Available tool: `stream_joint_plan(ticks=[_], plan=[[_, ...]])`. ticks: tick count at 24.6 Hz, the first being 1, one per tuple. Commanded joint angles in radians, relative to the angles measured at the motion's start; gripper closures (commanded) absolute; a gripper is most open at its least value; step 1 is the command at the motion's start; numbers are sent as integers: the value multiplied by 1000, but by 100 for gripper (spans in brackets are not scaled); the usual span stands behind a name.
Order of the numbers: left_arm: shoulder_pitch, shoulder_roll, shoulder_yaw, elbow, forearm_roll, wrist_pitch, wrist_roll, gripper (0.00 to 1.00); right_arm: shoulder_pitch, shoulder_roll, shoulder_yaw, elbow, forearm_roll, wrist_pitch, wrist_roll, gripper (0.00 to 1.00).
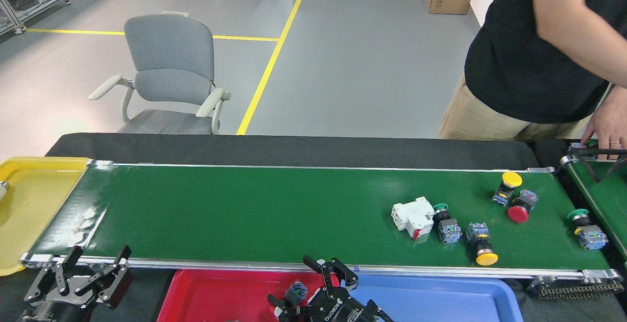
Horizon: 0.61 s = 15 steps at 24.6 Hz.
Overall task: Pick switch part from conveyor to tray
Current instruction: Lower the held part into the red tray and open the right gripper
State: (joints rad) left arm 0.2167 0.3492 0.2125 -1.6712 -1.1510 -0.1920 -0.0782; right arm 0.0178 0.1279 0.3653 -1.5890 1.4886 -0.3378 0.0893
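Observation:
The conveyor (245,209) runs across the middle of the head view. On its right part lie several switch parts, among them a green-capped one (445,224), a yellow-capped one (480,246) and a red-capped one (520,207). Below the belt's near rail sits the red tray (220,297). My right gripper (293,285) hangs over the tray's right end with a blue-grey switch part (296,292) between its fingers. My left gripper (100,258) stands open and empty at the belt's near left corner.
A white breaker (413,212) lies among the switches. A blue tray (441,302) adjoins the red one, and a yellow tray (29,204) sits at the belt's left end. A person's hand (607,126) rests at the slanted belt (602,189) on the right.

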Motion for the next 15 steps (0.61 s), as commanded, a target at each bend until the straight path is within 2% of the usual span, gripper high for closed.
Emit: stream_joint_plan(ticks=[1,3,5,6,8,12,15], plan=[[-4,13,7,-13,1,2,3,0,10,-4,-34,-23,-2,71,-11,0],[-2,13,7,-13,1,2,3,0,44,-4,-94,-57,-8,106,-23,0],[0,11,5,-10,1,2,3,0,87,-2,-207,-71,-11,149,-60,0],[0,11,4,-12,1,0,3,0,108,-2,-298,-68,-27,164,-105,0],[0,11,5,-16,1,0,3,0,165,-2,-396,-75,-74,165,-149,0],[4,13,8,-16,1,0,3,0,249,-4,-490,-123,-96,191,-152,0],[4,13,8,-16,1,0,3,0,255,-2,-488,-124,-94,280,-152,1]])
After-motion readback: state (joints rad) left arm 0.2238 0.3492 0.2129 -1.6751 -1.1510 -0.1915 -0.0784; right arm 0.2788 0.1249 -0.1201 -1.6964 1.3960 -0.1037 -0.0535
